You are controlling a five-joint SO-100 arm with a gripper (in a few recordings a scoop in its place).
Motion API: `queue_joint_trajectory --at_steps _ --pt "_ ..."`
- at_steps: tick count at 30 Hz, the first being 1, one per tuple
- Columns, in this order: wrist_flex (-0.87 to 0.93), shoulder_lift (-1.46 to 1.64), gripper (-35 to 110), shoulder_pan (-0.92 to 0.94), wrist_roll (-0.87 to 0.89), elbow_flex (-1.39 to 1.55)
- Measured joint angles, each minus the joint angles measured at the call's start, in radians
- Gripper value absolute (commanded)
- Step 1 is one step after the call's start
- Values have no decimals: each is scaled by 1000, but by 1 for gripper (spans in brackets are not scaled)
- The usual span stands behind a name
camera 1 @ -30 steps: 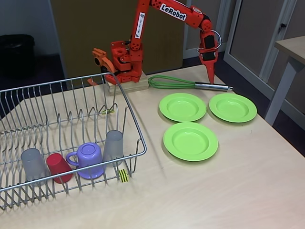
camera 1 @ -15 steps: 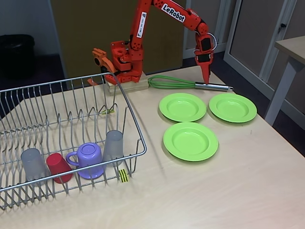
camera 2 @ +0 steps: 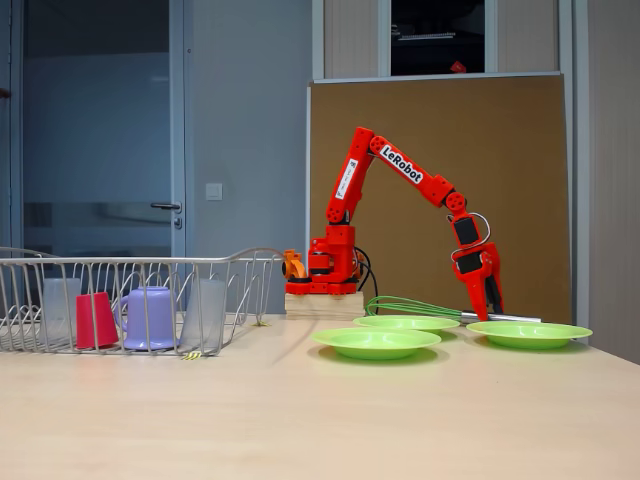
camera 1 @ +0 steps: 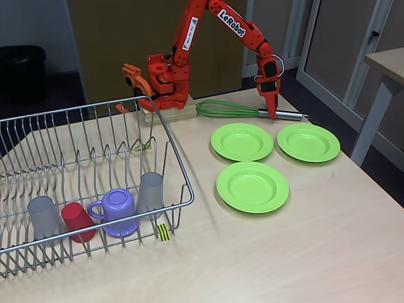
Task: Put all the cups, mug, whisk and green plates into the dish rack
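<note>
The whisk (camera 1: 224, 109) lies on the table behind the plates, green loops to the left and silver handle (camera 1: 285, 115) to the right. My gripper (camera 1: 273, 111) points down at a slight tilt with its tip at the handle, also low over it in the other fixed view (camera 2: 493, 300). Its fingers are partly open. Three green plates (camera 1: 242, 141) (camera 1: 308, 142) (camera 1: 252, 187) lie flat on the table. In the dish rack (camera 1: 180, 165) stand two grey cups (camera 1: 44, 216) (camera 1: 150, 194), a red cup (camera 1: 79, 222) and the purple mug (camera 1: 117, 213).
The arm's base (camera 1: 165, 82) stands on a wooden block behind the rack's far corner. A second table (camera 1: 385, 69) stands at the right edge. Bare tabletop stretches in front of the plates and the rack.
The gripper has moved slightly left and come down, from above the handle to touching height on the handle. Plates, whisk and rack contents have not moved.
</note>
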Motion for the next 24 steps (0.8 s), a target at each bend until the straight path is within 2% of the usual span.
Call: queue_joint_trajectory --at_steps 6,11,16,21,24 --pt "-169 0 18 6 11 100" --pt "-216 6 10 25 2 124" --pt "-221 6 0 37 -23 127" --pt "-209 14 0 37 -34 118" --pt "-106 26 0 44 -51 48"
